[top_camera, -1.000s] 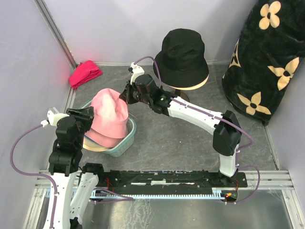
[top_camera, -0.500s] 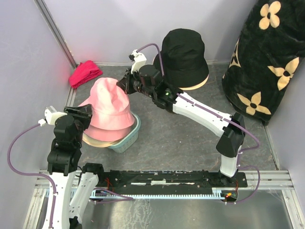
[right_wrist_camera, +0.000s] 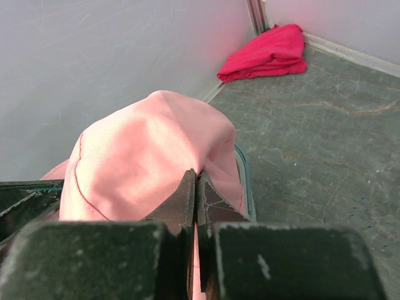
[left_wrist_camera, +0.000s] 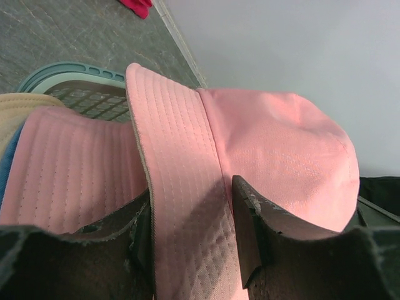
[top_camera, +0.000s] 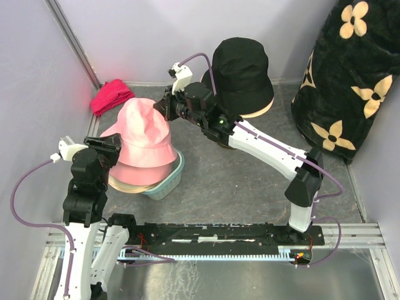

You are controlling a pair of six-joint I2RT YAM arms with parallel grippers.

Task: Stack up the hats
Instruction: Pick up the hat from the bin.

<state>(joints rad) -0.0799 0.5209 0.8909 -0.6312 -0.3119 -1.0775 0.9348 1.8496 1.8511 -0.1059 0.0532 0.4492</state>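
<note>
Pink fabric bucket hat (top_camera: 142, 134) has risen slightly toward 12 o'clock in half a second, above the beige fabric hat (top_camera: 125, 186) in the teal plastic basket (top_camera: 164, 184). Right hand (right_wrist_camera: 195, 178) stays pinched shut on its crown at 1 o'clock; left hand (left_wrist_camera: 190, 206) is part open around its brim at 8 o'clock. Black fabric bucket hat (top_camera: 240, 75) on the cream mannequin head (top_camera: 259, 111) stands just behind the right hand at 2 o'clock; crumpled red cloth (top_camera: 111, 95) lies on the grey tabletop (top_camera: 250, 181) at 11 o'clock
</note>
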